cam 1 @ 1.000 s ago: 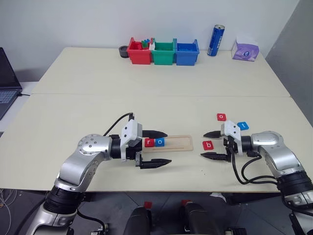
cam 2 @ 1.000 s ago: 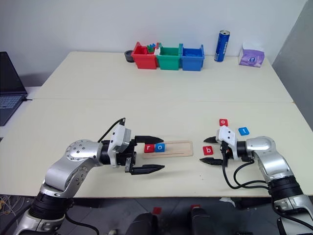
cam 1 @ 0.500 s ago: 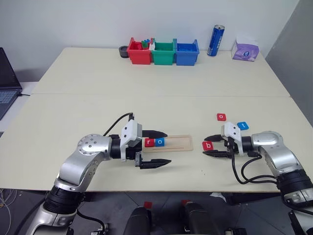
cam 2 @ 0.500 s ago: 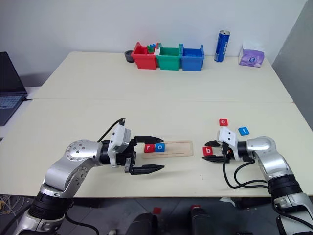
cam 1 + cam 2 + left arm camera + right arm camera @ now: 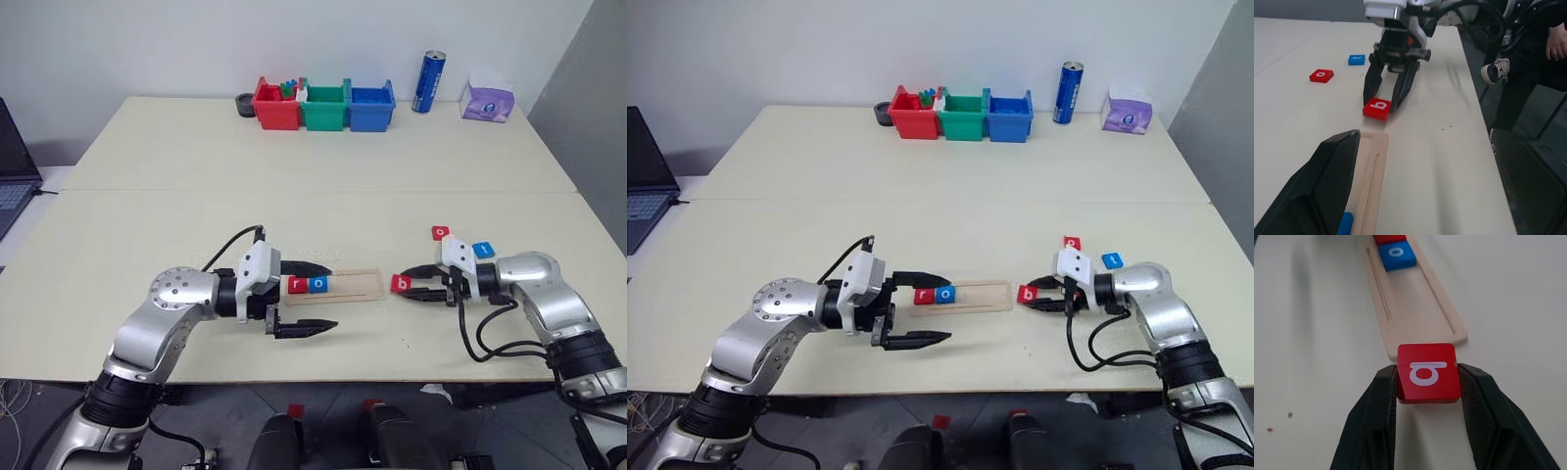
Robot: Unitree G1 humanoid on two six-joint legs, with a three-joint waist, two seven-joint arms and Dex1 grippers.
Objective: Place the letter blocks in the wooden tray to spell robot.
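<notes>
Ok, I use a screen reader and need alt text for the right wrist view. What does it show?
The right claw grips a red b block between its two black fingers, just short of the near end of the wooden tray. Farther along the tray sit a blue o block and a red block beyond it.

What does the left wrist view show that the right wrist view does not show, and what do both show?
Left wrist view alone: the red o tile and blue t tile lying on the table, and a person's hand beside it. Right wrist view alone: a red tile beyond the blue o tile, seated in the tray. Both: the right pincer shut on the red b tile, close to the wooden tray end.
</notes>
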